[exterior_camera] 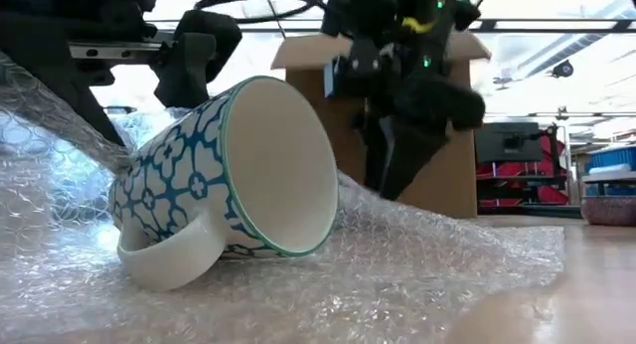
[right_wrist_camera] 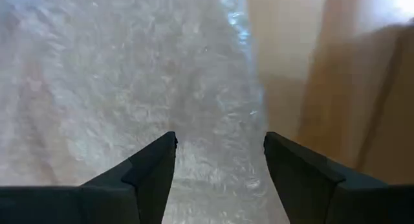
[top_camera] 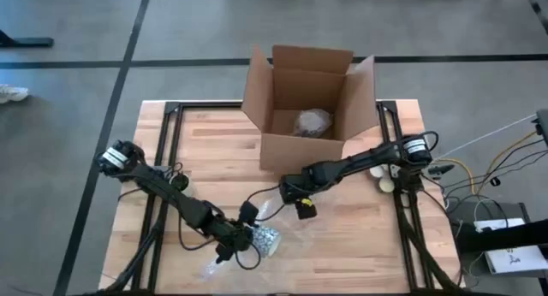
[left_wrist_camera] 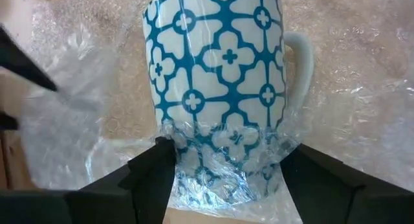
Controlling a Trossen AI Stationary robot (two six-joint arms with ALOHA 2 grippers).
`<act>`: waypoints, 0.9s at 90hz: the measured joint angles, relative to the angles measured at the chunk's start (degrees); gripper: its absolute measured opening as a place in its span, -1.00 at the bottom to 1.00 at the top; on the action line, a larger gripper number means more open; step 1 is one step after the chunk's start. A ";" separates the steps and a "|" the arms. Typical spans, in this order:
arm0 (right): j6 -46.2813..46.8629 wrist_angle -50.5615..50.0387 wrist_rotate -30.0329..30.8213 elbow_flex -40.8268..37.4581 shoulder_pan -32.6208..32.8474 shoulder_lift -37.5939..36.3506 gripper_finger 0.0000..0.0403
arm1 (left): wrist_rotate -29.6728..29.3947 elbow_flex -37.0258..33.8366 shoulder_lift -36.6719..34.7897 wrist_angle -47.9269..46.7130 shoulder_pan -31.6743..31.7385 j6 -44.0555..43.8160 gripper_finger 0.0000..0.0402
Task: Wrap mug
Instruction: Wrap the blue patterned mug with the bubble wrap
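Left wrist view puts my own left gripper (left_wrist_camera: 223, 169) nearest: its two dark fingers pinch the base of the white ceramic mug with the blue-green clover pattern (left_wrist_camera: 223, 81), with a fold of clear bubble wrap (left_wrist_camera: 362, 140) caught between pads and mug. That fold covers only the bottom of the mug; the patterned wall, the handle and the rim are bare. In the low view the mug lies tipped on the sheet, handle down against the plastic and open mouth facing the camera, with loose wrap bunched behind it.

A little farther along the wooden slat table (top_camera: 197, 133), my right gripper (right_wrist_camera: 220, 169) hangs over the far stretch of the sheet with its fingers spread and nothing between them.

Beyond both stands the open brown cardboard box (top_camera: 308, 99), something already wrapped lying at its bottom.

I judge the wrapping barely started: one edge is tucked, and rolling the sheet round the body, closing the ends and boxing remain.
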 joint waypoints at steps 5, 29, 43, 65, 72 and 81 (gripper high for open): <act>0.74 1.02 0.08 0.00 0.10 1.36 0.07 | 0.03 0.00 0.00 0.13 0.00 0.00 0.21; 1.95 2.60 0.41 0.00 1.49 2.89 -0.48 | 0.02 0.01 -0.02 0.34 0.00 0.00 0.20; 1.96 0.75 0.42 0.24 1.61 2.62 -0.95 | 0.07 0.00 -0.02 0.70 0.00 0.00 0.21; 6.28 -11.24 2.28 6.82 3.82 1.66 -0.99 | 0.15 0.01 -0.02 0.68 0.00 0.00 0.17; 7.53 -15.29 3.68 9.86 5.30 1.37 -0.99 | 0.14 0.02 -0.02 0.69 0.00 0.00 0.17; 8.79 -21.02 4.13 13.91 7.09 1.30 -1.00 | 0.14 0.02 -0.02 0.70 0.00 0.00 0.18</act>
